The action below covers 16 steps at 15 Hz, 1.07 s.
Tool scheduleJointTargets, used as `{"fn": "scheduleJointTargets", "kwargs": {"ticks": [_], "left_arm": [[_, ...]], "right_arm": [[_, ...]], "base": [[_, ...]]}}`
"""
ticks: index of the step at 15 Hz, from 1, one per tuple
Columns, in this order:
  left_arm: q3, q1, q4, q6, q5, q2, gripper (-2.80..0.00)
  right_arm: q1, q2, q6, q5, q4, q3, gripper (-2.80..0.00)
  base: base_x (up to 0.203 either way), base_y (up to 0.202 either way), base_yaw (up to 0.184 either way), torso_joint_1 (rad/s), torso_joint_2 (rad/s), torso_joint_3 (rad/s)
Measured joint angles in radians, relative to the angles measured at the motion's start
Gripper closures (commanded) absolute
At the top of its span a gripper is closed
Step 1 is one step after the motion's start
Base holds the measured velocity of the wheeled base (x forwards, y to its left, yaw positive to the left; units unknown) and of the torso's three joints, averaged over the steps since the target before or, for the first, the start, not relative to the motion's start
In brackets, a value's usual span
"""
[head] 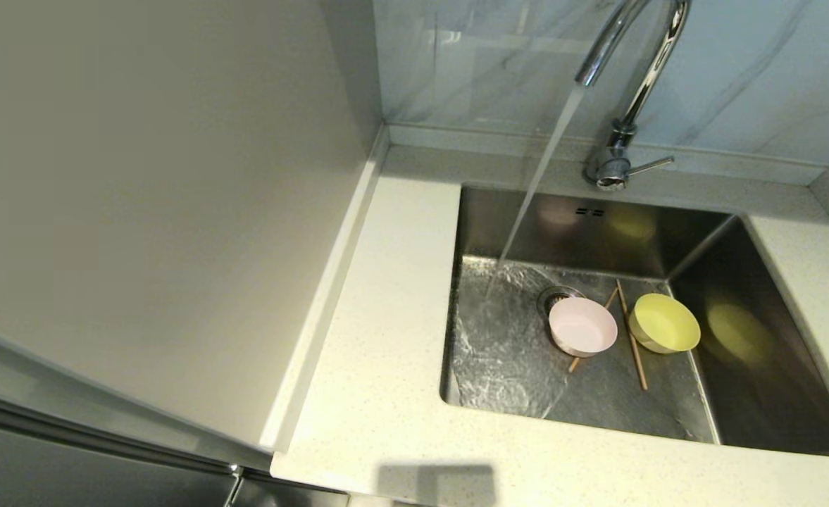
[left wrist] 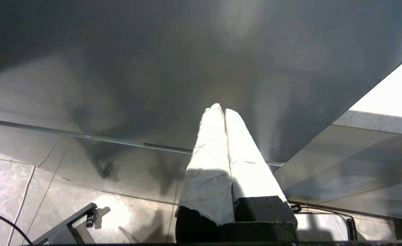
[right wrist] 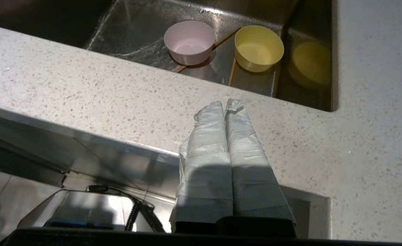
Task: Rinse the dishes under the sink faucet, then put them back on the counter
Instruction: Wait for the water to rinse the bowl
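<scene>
Water's running from the faucet (head: 632,77) into the sink (head: 583,232), hitting the floor near its back left corner. Pink bowl (head: 583,326) sits upright right by the drain, yellow bowl (head: 664,322) just beside it toward the sink's right wall, both chopsticks (head: 631,336) lying on the sink floor between and under them. Right claw (right wrist: 225,102) hangs over the table's (head: 386,394) front edge, pressed together, holding nothing. Left claw (left wrist: 221,109) is parked down by a grey cabinet front (left wrist: 153,68), also pressed together and empty.
</scene>
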Motion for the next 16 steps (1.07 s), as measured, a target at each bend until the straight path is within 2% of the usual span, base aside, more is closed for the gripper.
{"fn": "scheduleJointTargets", "kwargs": {"ticks": [5, 16], "left_arm": [[0.0, 0.0, 0.0, -0.001, 0.0, 0.0, 0.0], [0.0, 0.0, 0.0, 0.0, 0.0, 0.0, 0.0]], "right_arm": [[0.0, 0.0, 0.044, -0.005, 0.01, -0.002, 0.0], [0.0, 0.0, 0.044, -0.005, 0.012, -0.002, 0.0]], "base": [[0.0, 0.0, 0.0, 0.0, 0.0, 0.0], [0.0, 0.0, 0.0, 0.0, 0.0, 0.0]]}}
